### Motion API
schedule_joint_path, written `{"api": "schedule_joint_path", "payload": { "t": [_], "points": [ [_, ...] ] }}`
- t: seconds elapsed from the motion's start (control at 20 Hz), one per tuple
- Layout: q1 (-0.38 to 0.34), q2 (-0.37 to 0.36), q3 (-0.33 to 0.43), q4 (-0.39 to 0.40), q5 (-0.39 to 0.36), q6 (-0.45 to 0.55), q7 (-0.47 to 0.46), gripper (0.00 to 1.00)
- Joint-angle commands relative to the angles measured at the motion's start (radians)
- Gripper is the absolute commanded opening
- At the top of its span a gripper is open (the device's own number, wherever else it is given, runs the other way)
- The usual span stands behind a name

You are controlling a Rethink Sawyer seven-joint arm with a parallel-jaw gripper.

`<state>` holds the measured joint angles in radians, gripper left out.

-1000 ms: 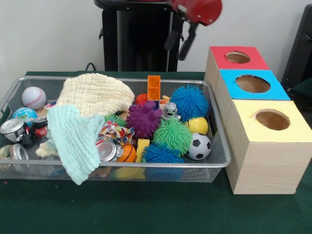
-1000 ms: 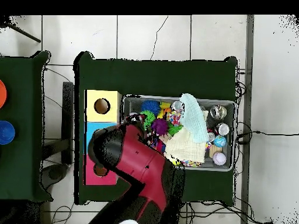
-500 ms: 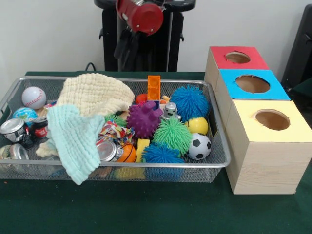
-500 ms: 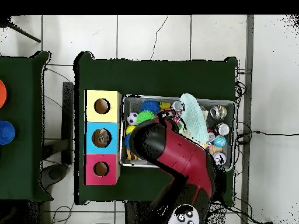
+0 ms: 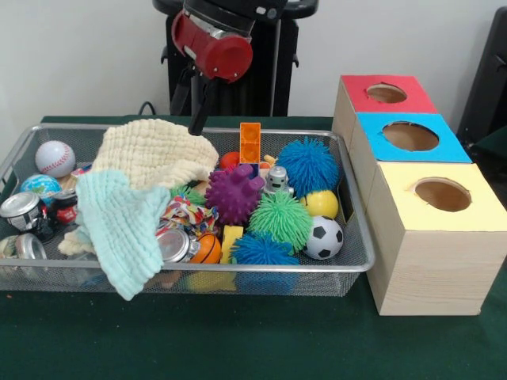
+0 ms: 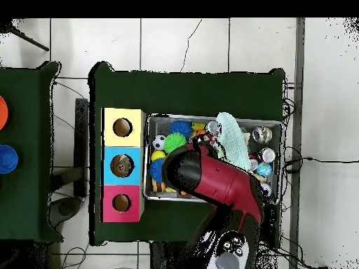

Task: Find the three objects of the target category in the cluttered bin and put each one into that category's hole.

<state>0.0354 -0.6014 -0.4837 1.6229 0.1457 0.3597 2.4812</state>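
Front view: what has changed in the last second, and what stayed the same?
The arm swung from above the boxes to the left in the picture; its gripper now hangs over the cream cloth at the bin's back. It holds nothing that I can see. The toys, cloths and three boxes did not move.

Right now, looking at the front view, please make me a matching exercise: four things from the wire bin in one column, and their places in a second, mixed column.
Things
1. white baseball with red stitching
2. black and white soccer ball
3. orange plastic block
4. pale mint knitted cloth

Places
A. hanging over the bin's front rim
B. standing upright near the back rim
C. far left of the bin
D. front right corner of the bin

Pairs: 1-C, 2-D, 3-B, 4-A
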Motion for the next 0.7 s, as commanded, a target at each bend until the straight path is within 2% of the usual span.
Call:
{"api": "schedule_joint_path", "payload": {
  "t": [0.05,0.3,0.7],
  "points": [
    [-0.056,0.041,0.156,-0.068,-0.136,-0.049,-0.130,1.00],
    [-0.105,0.039,0.191,-0.097,-0.200,-0.051,-0.130,1.00],
    [-0.215,0.044,0.286,-0.157,-0.310,-0.062,-0.174,1.00]
  ]
}}
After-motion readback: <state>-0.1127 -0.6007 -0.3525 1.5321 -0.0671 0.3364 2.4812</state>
